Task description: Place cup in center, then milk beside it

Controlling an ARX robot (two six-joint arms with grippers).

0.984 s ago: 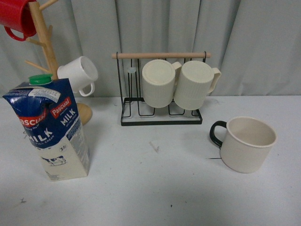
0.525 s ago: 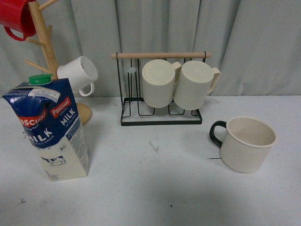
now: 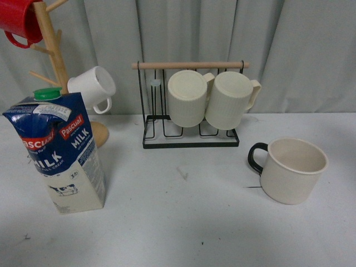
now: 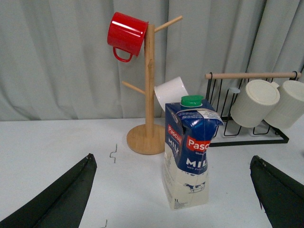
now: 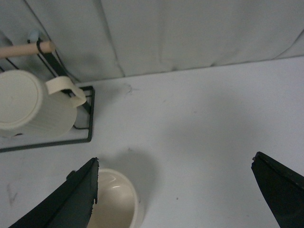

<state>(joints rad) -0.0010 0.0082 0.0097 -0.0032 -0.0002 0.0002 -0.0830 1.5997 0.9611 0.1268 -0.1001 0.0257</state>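
The cup, a wide cream mug with a black loop handle, stands upright on the right of the white table. The milk, a blue and cream carton with a green cap, stands on the left. The center is bare tabletop between them, with a few small black marks around it. My left gripper is open, and the milk stands ahead between its fingers. My right gripper is open above the table. The cup's rim shows beside one finger. Neither gripper shows in the front view.
A black wire rack with a wooden bar holds two ribbed cream mugs at the back. A wooden mug tree at the back left carries a red mug and a small white mug. A grey curtain hangs behind.
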